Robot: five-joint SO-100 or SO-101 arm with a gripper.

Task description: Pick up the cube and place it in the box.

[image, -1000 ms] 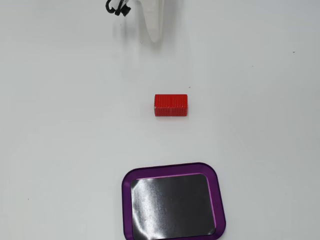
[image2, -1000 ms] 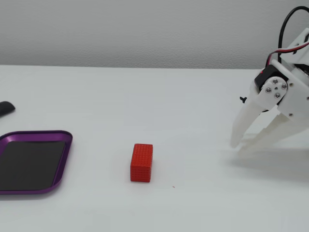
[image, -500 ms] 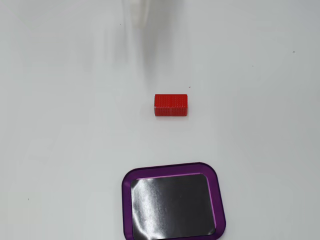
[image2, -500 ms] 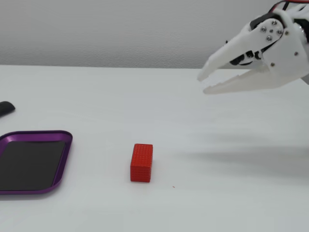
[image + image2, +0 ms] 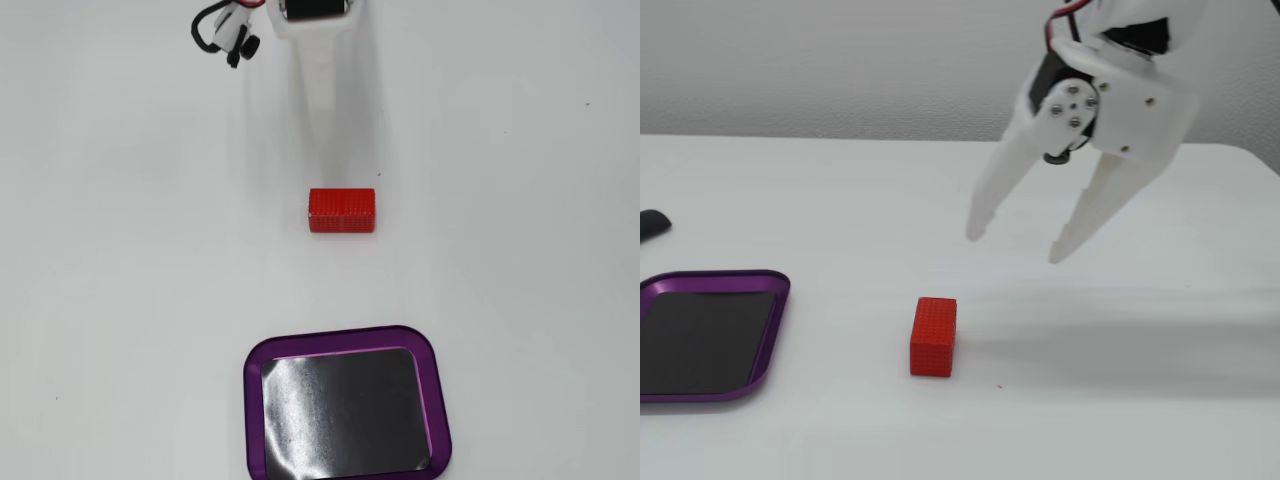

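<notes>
The cube, a small red block with a bumpy grid texture (image 5: 342, 211), lies on the white table in both fixed views, its long side across one view; it also shows in the other (image 5: 933, 336). The box, a shallow tray with a purple rim (image 5: 256, 352) and glossy black floor, is empty and sits apart from the block (image 5: 774, 300). My white gripper (image 5: 1015, 247) hangs open above the table, to the right of and above the block, touching nothing. From above, only one white finger (image 5: 322, 90) shows, pointing at the block.
The white table (image 5: 120, 250) has no other objects except a dark thing (image 5: 652, 224) at the left edge of one fixed view. Black cable and a small part (image 5: 228, 32) hang beside the arm at the top.
</notes>
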